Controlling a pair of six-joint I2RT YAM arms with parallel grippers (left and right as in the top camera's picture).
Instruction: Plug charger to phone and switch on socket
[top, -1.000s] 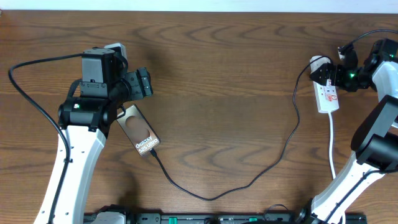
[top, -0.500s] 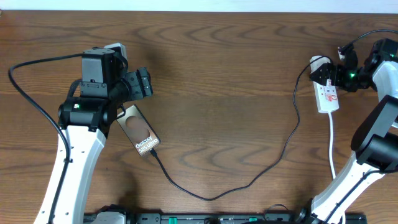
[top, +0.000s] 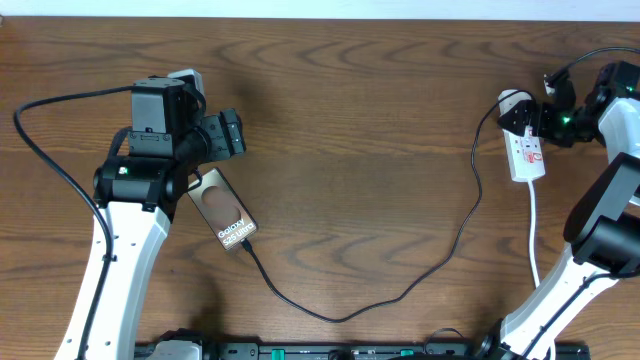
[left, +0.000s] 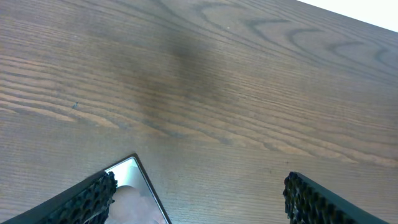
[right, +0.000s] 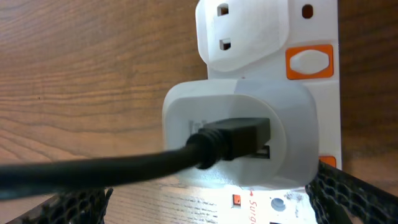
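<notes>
Near the left edge the left end effector (left: 199, 190) is spread beside the phone (top: 225, 212); the right end effector (right: 208, 196), also spread, flanks the socket (top: 527, 155).

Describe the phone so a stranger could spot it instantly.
On the wooden table, find the left arm; the phone lies flat beside it, angled diagonally. It is the only glossy brownish slab, lettered "Galaxy" in white, with the black charger cable meeting its lower end.

Light is bright and even over the table (top: 360, 120), with soft shadows. In the left wrist view a dim smudge of shadow lies beyond the phone (left: 134, 186), whose face shows a pale blurred reflection. Below the charger (right: 93, 168), the socket (right: 311, 37) glares white; the near charger looks soft.
</notes>
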